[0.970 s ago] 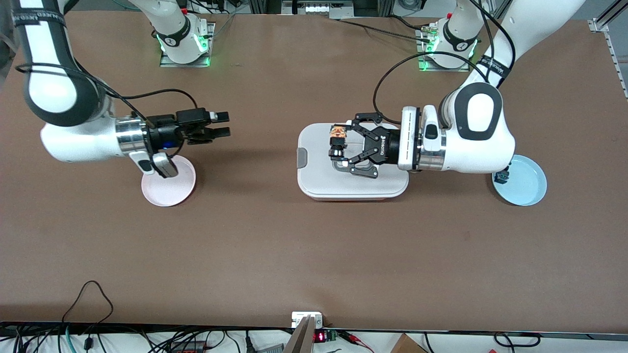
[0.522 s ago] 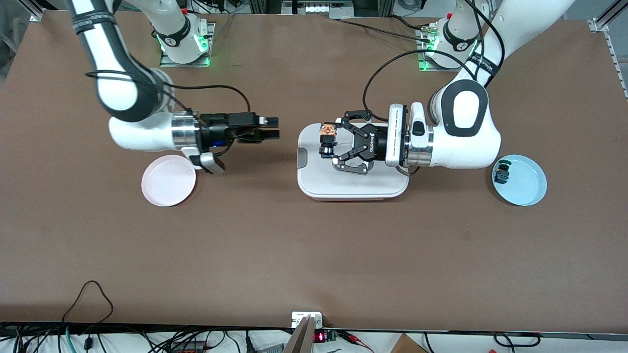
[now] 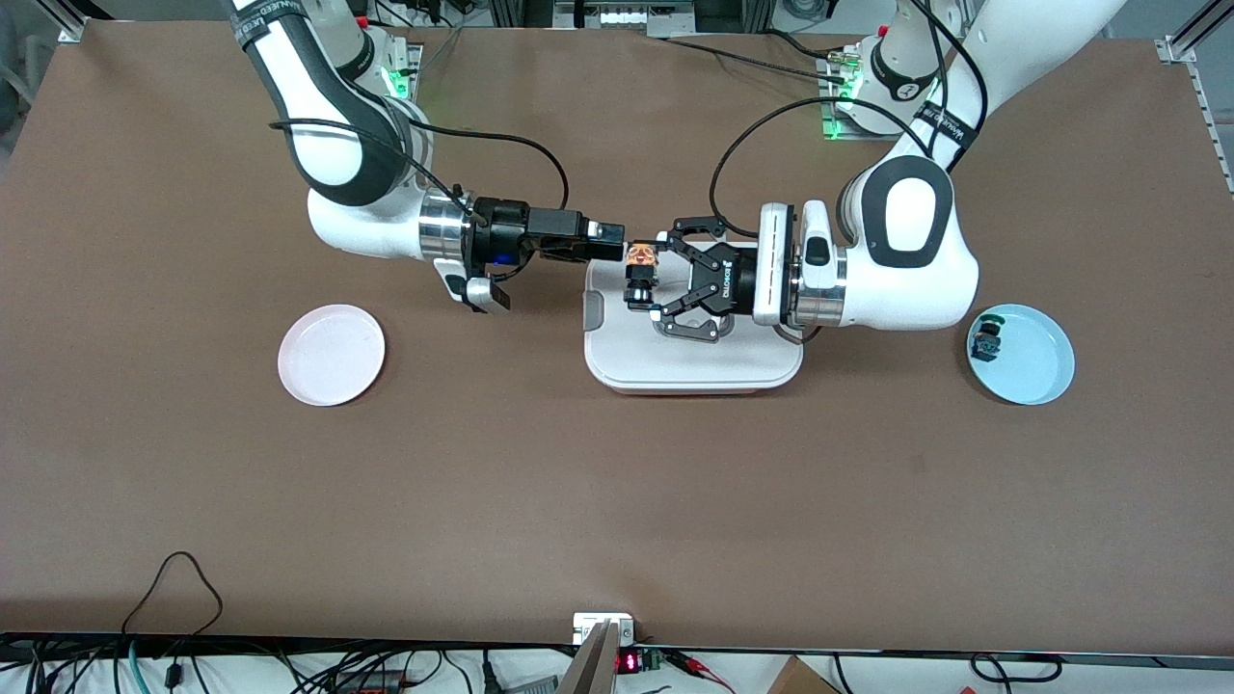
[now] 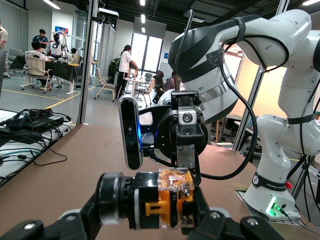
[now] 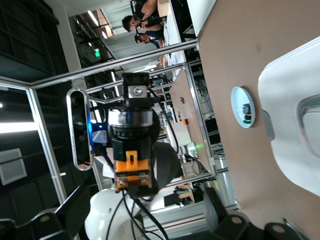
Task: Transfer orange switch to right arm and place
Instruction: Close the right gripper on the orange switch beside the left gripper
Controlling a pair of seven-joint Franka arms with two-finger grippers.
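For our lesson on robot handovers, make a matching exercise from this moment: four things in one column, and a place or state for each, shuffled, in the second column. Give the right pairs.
Things
1. orange switch
2. green-capped switch
3. pink plate
4. right gripper

Places or states
A. on the blue plate
B. holds nothing, toward the right arm's end of the table
C. gripped in the left gripper over the white lidded box
D. up at the orange switch, jaws open

Pairs: 1-C, 2-A, 3-B, 4-D
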